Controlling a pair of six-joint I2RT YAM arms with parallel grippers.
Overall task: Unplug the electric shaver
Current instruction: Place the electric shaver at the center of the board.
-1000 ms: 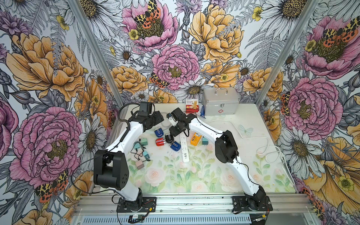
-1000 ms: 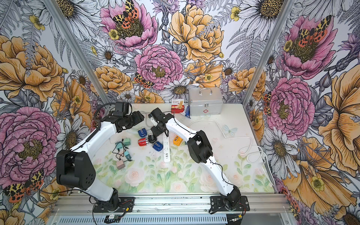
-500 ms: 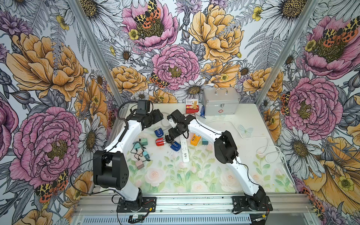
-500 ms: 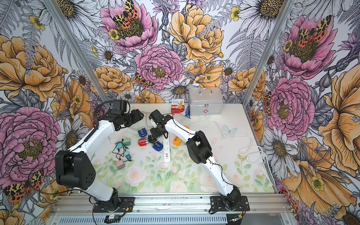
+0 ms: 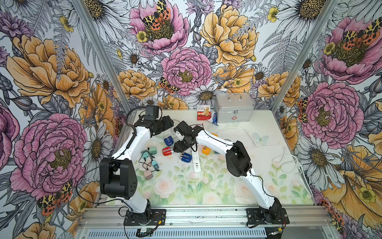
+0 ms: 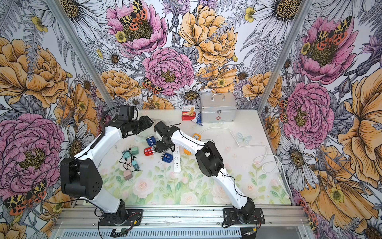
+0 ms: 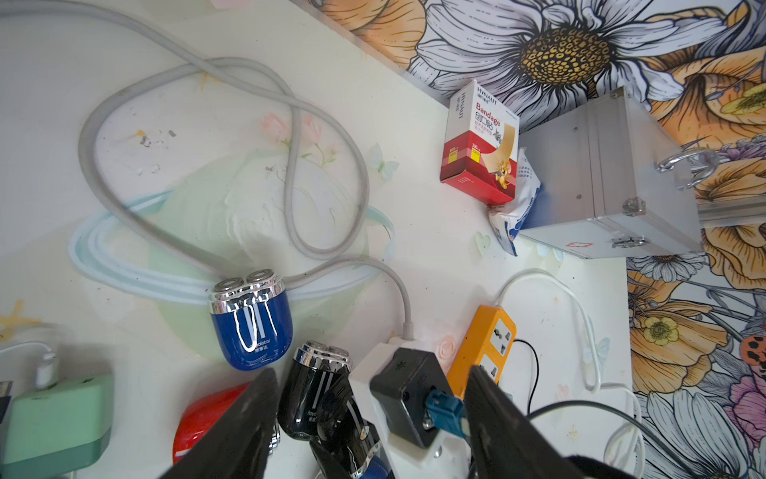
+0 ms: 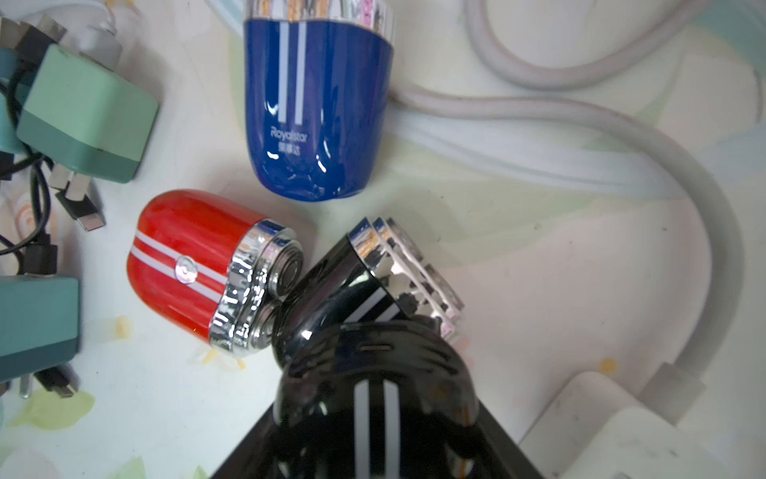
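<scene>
Lowered since earlier, right gripper (image 5: 180,146) sits at the black shaver (image 8: 344,290) (we cannot judge its grip); only the left wrist view shows left gripper (image 7: 367,385) spread, empty.

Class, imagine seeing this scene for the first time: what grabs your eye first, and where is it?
The giant floral walls surround everything. Left of centre on the table, a red shaver, a blue shaver and a black shaver lie clustered, the left arm and right arm bent toward them. A silver case stands at the back wall.
</scene>
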